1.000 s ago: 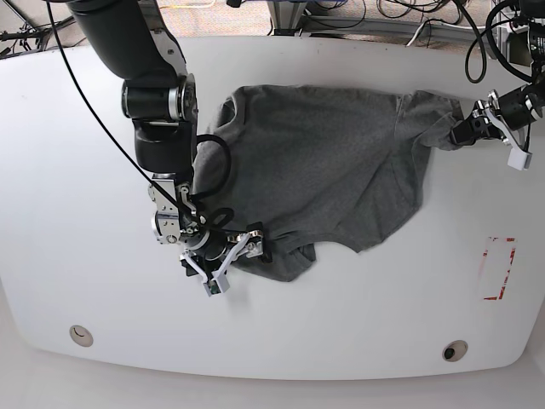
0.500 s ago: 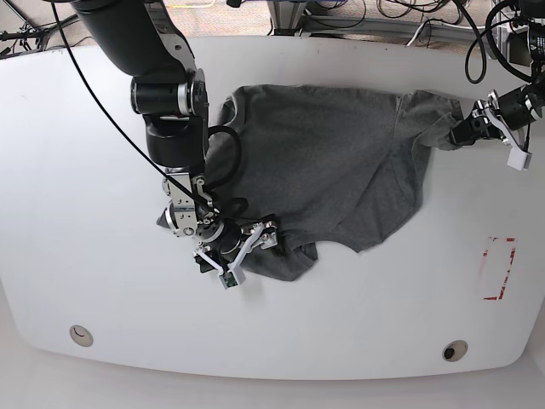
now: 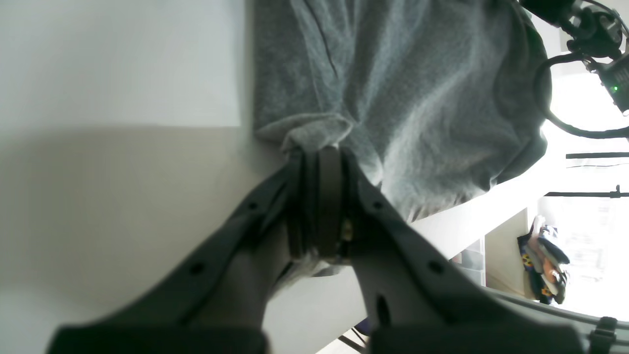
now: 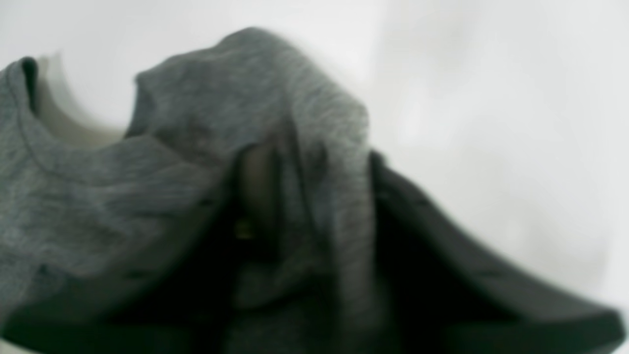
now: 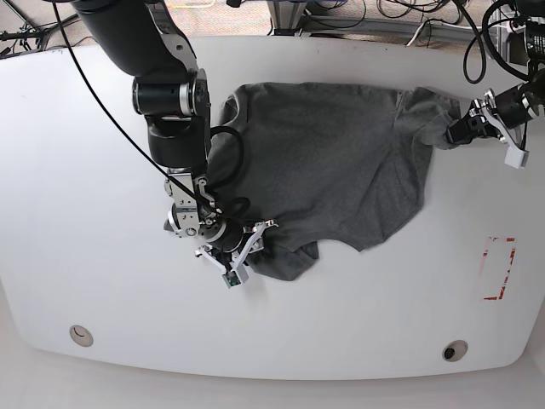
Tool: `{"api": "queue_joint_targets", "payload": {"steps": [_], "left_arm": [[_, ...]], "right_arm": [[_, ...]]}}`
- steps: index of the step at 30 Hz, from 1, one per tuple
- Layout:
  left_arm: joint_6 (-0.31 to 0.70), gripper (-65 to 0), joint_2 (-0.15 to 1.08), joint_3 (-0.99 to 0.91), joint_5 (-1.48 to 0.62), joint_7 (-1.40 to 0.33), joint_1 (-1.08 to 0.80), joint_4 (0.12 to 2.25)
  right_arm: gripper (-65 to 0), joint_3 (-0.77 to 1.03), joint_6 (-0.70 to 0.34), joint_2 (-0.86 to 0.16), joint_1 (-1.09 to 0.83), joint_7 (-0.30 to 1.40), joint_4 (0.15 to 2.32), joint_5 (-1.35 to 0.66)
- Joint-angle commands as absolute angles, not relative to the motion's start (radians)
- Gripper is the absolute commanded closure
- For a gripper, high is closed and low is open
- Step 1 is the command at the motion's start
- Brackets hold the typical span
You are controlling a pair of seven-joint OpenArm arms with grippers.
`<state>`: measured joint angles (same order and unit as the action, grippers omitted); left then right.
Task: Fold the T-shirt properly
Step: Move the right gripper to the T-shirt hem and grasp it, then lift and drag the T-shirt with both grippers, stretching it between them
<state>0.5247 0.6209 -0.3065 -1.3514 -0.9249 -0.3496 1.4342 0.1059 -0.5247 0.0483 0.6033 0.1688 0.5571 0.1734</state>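
Left wrist view: our left claw (image 3: pixel 319 162) is clamped on a bunched edge of the T-shirt (image 3: pixel 403 93), which lies on the white table (image 3: pixel 118 64). Right wrist view: our right claw (image 4: pixel 304 167) is closing on a fold of shirt. Base view: the shirt lies spread mid-table, one claw at each end.

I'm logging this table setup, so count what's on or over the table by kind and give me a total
T-shirt: 1
Grippers: 2, left gripper and right gripper
Red tape outline: 1
Round table holes: 2, and
Total: 6
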Motion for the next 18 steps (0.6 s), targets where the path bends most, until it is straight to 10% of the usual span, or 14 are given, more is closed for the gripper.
{"api": "queue_joint_targets", "payload": {"steps": [1, 18], "left_arm": [[0.533, 0.0, 0.644, -0.315, -1.372, -0.911, -0.344, 1.446], [0.532, 0.0, 0.648, -0.317, -1.372, -0.911, -0.255, 1.454]], "right_arm": [[-5.2, 0.107, -0.533, 0.058, 0.638, 0.159, 0.57, 0.165], [0.0, 0.108, -0.536, 0.058, 0.423, 0.42, 1.179, 0.163]]}}
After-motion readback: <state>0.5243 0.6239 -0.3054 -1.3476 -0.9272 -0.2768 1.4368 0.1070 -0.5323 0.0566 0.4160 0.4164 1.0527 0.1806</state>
